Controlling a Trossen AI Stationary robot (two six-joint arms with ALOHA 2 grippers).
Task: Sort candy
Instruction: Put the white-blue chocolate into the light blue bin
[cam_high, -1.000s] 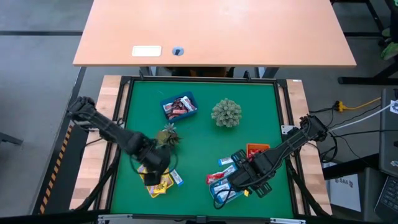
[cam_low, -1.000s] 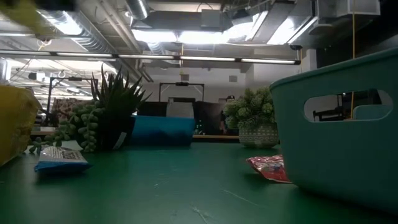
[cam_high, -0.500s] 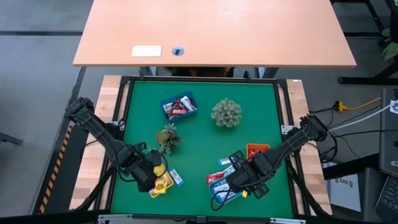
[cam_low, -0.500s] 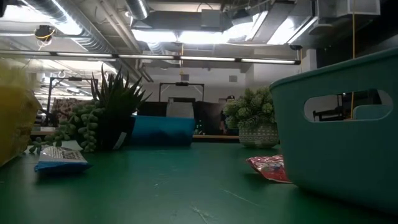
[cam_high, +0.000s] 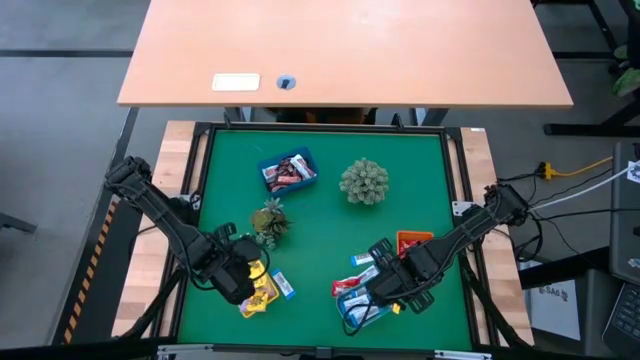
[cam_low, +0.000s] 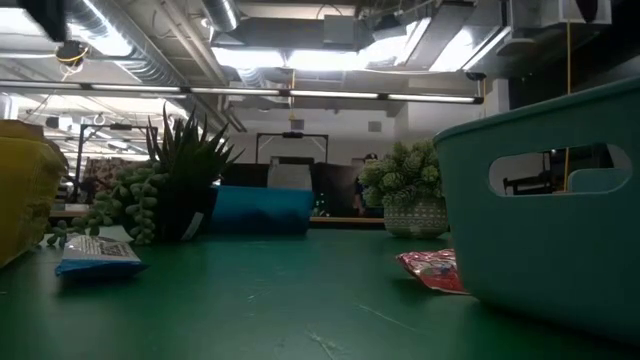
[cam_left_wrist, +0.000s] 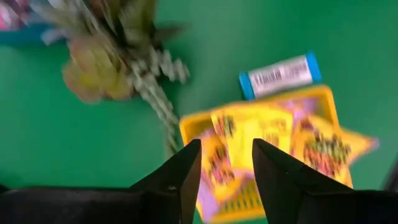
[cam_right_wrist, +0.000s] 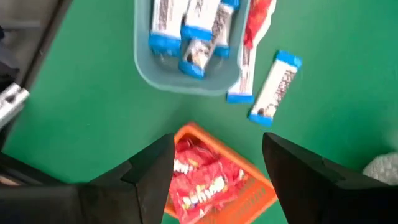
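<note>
**Four trays, two plants, both grippers empty**

Four trays sit on the green mat: yellow tray (cam_left_wrist: 261, 155) with yellow candy, blue tray (cam_high: 288, 170) with dark and red pieces, orange tray (cam_right_wrist: 217, 180) with red candy, teal tray (cam_right_wrist: 186, 56) with blue-and-white bars. One blue-and-white bar (cam_left_wrist: 280, 74) lies beside the yellow tray. Two plants (cam_high: 364, 182) stand mid-mat. Left gripper (cam_left_wrist: 225, 163) hangs over the yellow tray, fingers parted, empty. Right gripper (cam_right_wrist: 217, 158) hovers spread above the orange tray, empty.
</note>
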